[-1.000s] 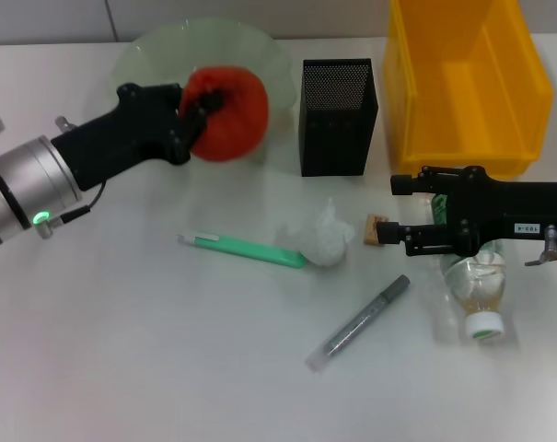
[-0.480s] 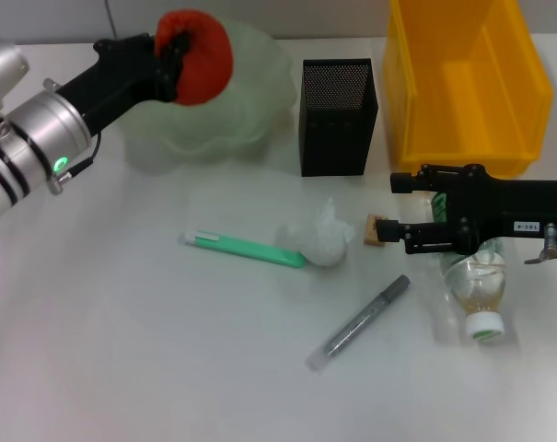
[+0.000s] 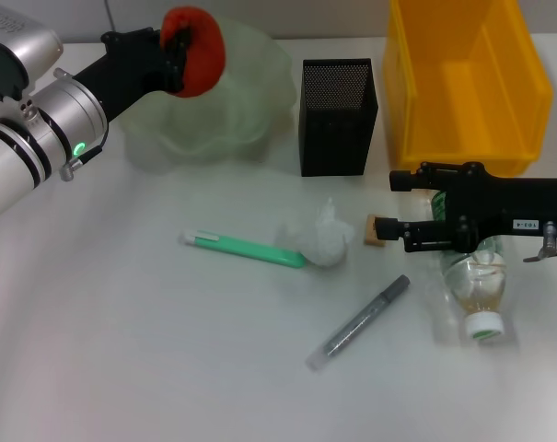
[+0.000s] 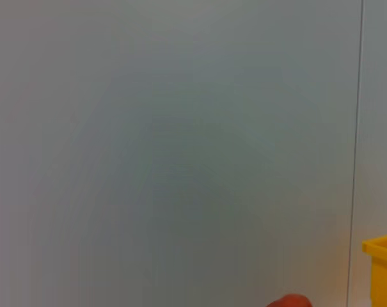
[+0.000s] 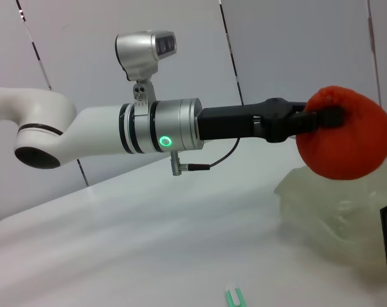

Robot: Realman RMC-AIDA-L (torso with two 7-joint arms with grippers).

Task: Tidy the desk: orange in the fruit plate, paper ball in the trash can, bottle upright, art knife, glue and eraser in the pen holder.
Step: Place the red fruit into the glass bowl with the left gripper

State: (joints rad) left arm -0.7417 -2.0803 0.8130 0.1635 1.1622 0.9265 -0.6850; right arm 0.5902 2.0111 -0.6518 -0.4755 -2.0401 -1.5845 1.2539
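Red-orange item: the orange (image 3: 194,51), clamped in the left gripper (image 3: 174,57) and held in the air over the fruit plate (image 3: 250,101), which sits left of the pen holder (image 3: 338,117). Step in hand, as judged: placing. Advice: carry it over the plate's middle, lower until it rests in the hollow, then release, or it may roll off the wavy rim. Paper ball (image 3: 320,239): on the table in front of the pen holder. Right gripper (image 3: 381,204): low, right of the pen holder, jaws apart, empty, above the lying bottle (image 3: 476,290).
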